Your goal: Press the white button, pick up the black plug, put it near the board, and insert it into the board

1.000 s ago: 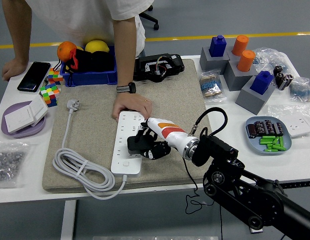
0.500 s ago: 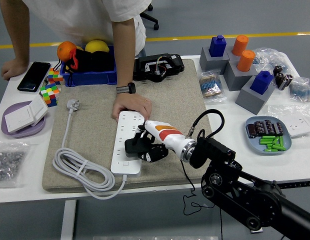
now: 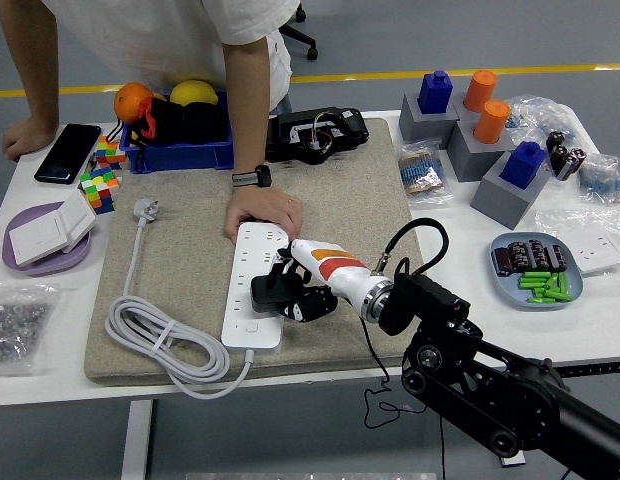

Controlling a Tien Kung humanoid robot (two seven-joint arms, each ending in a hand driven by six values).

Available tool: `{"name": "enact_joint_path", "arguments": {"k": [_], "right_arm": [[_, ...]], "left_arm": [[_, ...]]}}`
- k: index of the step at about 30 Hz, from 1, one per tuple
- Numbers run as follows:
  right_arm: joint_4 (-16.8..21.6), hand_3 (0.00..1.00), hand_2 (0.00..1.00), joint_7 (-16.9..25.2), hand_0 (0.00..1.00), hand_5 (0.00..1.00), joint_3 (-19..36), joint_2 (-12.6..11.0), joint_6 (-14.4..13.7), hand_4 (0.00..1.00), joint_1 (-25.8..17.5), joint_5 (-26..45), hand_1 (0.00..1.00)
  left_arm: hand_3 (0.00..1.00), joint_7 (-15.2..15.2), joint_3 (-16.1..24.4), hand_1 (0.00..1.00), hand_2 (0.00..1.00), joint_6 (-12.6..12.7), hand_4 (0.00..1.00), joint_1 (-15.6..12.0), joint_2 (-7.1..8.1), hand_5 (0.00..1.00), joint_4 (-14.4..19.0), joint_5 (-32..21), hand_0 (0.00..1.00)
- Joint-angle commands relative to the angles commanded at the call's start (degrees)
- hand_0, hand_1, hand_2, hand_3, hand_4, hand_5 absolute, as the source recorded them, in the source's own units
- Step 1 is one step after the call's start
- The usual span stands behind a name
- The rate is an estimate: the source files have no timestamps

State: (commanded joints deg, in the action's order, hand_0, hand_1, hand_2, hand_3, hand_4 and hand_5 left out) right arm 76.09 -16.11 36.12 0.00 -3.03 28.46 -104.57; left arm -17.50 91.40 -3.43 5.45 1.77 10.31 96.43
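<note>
A white power strip [image 3: 256,262] lies lengthwise on the beige mat [image 3: 360,210], its white button [image 3: 252,325] at the near end. My right hand [image 3: 293,297], white with orange stripes, is shut on the black plug [image 3: 270,291] and holds it right over the strip's lower sockets. Whether the plug's pins are in a socket is hidden by the plug. A person's hand [image 3: 260,211] presses on the strip's far end. The strip's white cable [image 3: 155,340] coils at the mat's left, ending in a white plug [image 3: 145,209]. My left arm is out of view.
A blue bin [image 3: 180,155] with toys and a black device [image 3: 315,135] sit at the back. A phone [image 3: 68,152], puzzle cubes [image 3: 100,185] and a purple plate [image 3: 40,255] lie left. Grey blocks [image 3: 510,185] with pegs and a blue dish [image 3: 538,270] stand right.
My right hand with the black plug shifted slightly left and down over the strip's lower sockets, then settled. The person's hand stayed on the strip's far end.
</note>
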Motion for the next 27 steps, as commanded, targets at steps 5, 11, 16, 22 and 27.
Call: {"name": "enact_joint_path", "arguments": {"k": [5,11,16,22,27], "right_arm": [[0.1,0.541,0.518,-0.2,0.440,0.002,-0.7,0.0,0.0,0.791,-0.1,0.0,0.457],[0.6,0.541,0.518,-0.4,0.440,0.002,-1.4,0.0,-0.3,0.791,-0.2,0.0,0.456],[0.6,0.541,0.518,-0.4,0.438,0.002,-1.8,0.0,-0.5,0.790,-0.2,-0.3,0.456],[0.6,0.541,0.517,0.0,0.438,0.002,-2.1,0.0,-0.9,0.791,0.3,-0.1,0.455],[0.1,0.541,0.517,0.5,0.438,0.002,-2.4,0.0,-1.2,0.791,0.7,0.1,0.455]], "left_arm": [[0.676,-0.1,-0.1,0.638,0.632,0.0,0.507,0.0,0.04,0.114,0.0,0.0,0.649],[0.676,-0.2,0.0,0.638,0.632,-0.1,0.507,-0.1,0.13,0.114,0.0,0.5,0.649],[0.675,-0.2,-0.1,0.638,0.632,-0.2,0.505,0.0,0.22,0.113,0.0,0.7,0.649],[0.676,-0.3,0.0,0.638,0.632,-0.3,0.506,0.0,0.31,0.113,0.0,0.9,0.649],[0.676,-0.3,0.0,0.638,0.632,-0.3,0.506,-0.1,0.34,0.113,0.0,0.7,0.649]]}}
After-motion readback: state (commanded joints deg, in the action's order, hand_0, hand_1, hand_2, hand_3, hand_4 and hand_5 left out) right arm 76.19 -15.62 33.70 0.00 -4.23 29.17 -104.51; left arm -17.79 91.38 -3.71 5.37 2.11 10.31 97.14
